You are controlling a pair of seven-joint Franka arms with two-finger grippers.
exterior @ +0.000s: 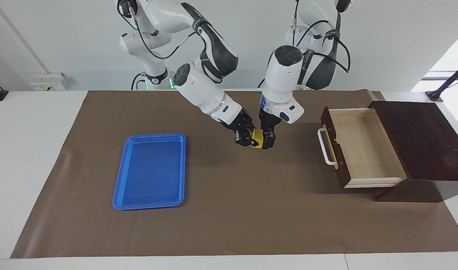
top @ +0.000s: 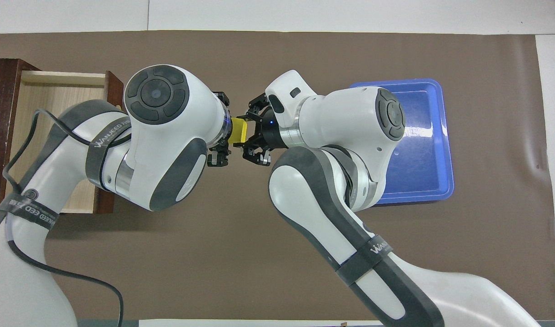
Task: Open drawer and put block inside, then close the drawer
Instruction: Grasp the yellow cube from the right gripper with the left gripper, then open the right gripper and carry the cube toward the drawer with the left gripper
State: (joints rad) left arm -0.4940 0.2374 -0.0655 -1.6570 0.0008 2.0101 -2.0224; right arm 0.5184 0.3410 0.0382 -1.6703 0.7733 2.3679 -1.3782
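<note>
Yellow plastic cube [exterior: 257, 133]: we are handing it over above the brown counter mat [exterior: 229, 210], right tool [exterior: 247, 139] clamping it, left tool [exterior: 267, 141] closing on it. Next, right releases; dark wooden drawer [exterior: 364, 150] is standing open.

There were two white Franka arms, each with one two-finger gripper: the right gripper [exterior: 247, 139] and the left gripper [exterior: 268, 141]. One small yellow block [exterior: 257, 134] sat between them. One dark wooden box [exterior: 420, 138] stood at three o'clock in the facing view, with one pale-lined drawer [exterior: 364, 150] bearing one white bar handle [exterior: 324, 147]. One blue tray [exterior: 150, 170] lay at nine o'clock. One brown mat [exterior: 229, 217] covered one white table [exterior: 30, 142].
</note>
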